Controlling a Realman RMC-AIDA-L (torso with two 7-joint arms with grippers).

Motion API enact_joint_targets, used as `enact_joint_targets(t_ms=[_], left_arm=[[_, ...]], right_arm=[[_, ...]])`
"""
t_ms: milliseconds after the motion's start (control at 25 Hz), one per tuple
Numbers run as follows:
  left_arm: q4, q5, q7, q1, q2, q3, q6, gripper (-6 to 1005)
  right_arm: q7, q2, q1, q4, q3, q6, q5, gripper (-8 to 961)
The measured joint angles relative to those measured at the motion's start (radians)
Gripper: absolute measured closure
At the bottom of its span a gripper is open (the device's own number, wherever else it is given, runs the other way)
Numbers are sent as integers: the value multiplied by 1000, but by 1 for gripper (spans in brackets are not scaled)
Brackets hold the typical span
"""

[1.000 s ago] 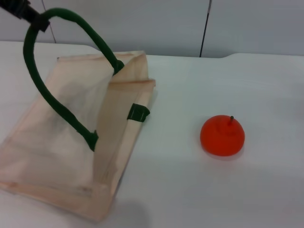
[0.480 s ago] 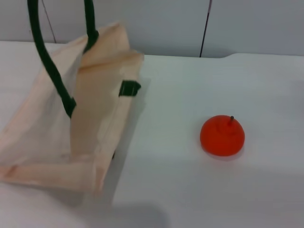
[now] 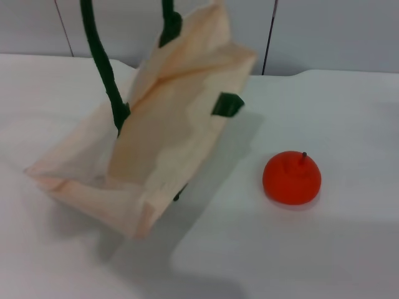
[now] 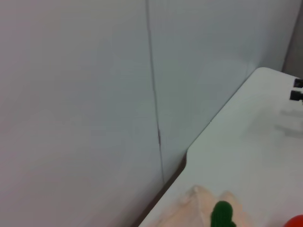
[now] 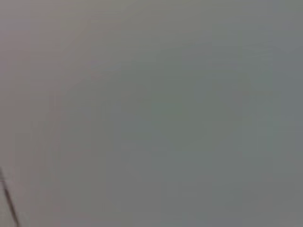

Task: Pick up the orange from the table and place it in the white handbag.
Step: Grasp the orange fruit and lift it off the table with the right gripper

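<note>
While the white handbag (image 3: 168,137) hangs tilted above the table (image 3: 349,249), its upper edge leans toward the right side of the head view and its base hangs over the left half of the surface. One dark green loop handle (image 3: 100,68) runs straight up from the bag's near face and passes out of the top of the view; a second green strand (image 3: 169,22) rises behind the upper fold. A small green tab (image 3: 227,104) sits on the bag's right edge. The orange (image 3: 292,177) lies on the bare tabletop to the right of the bag, well apart from it, stem up, with nothing touching it. Neither gripper appears in the head view, but the left one is nearly closed and the right one is open. The left wrist view shows the wall, the table's far corner, a cream fold of the bag (image 4: 208,208) with a green piece (image 4: 221,215), and a sliver of the orange (image 4: 297,222). The right wrist view shows only a plain grey surface.
</note>
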Motion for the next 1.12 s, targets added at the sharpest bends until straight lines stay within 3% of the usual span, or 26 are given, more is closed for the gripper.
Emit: enact_joint_targets(t_ms=[120, 200, 240, 280, 400, 640, 720, 840, 1120], left_arm=[[-8, 9, 1, 7, -8, 0, -1, 878], [-9, 14, 1, 26, -7, 0, -1, 878], [-9, 14, 1, 40, -6, 0, -2, 878], [-9, 14, 0, 49, -3, 0, -3, 878], [-9, 15, -8, 65, 7, 0, -7, 878], [-11, 13, -18, 81, 17, 0, -10, 878], [-11, 12, -18, 81, 16, 0, -10, 878], [-11, 8, -18, 80, 15, 0, -10, 879], [-10, 6, -19, 67, 9, 0, -10, 879]], right_arm=[[27, -8, 2, -4, -7, 19, -61, 180], [69, -22, 2, -15, -8, 61, -111, 180], [125, -41, 0, -36, -8, 122, -161, 180], [125, -41, 0, -36, -8, 122, -161, 180], [213, -75, -8, -77, -9, 202, -242, 179], [328, -168, -17, -158, -8, 403, -480, 179], [333, -187, -10, -159, -8, 456, -558, 179], [332, -182, 21, -162, -20, 493, -664, 179], [333, -113, 119, -166, -128, 489, -801, 178]])
